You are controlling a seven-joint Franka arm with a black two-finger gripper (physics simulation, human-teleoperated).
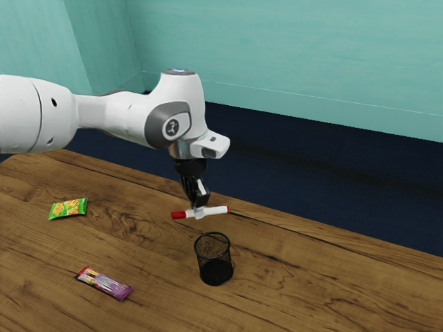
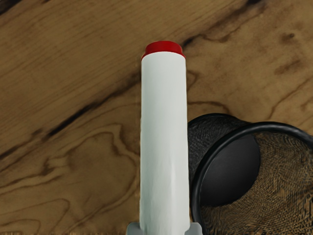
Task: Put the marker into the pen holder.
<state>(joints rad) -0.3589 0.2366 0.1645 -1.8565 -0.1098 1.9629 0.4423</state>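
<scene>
The gripper (image 1: 199,208) is closed around the white marker (image 1: 217,210), with one fingertip against each side of it. The marker is in the air, lying roughly level, its red cap (image 1: 178,215) toward the exterior view's left. The black mesh pen holder (image 1: 214,267) stands upright on the wooden table (image 1: 311,283), lower than the marker and near it. A green packet (image 1: 68,209) and a purple packet (image 1: 105,283) lie apart on the table.

On camera I log: pen holder (image 1: 216,270), black mesh; marker (image 1: 217,211) near it, white, red ends; table (image 1: 159,311) under it, brown, dark-grained; green, orange-patched packet (image 1: 68,208) and purple, pale-striped packet (image 1: 105,283) well apart from it.
</scene>
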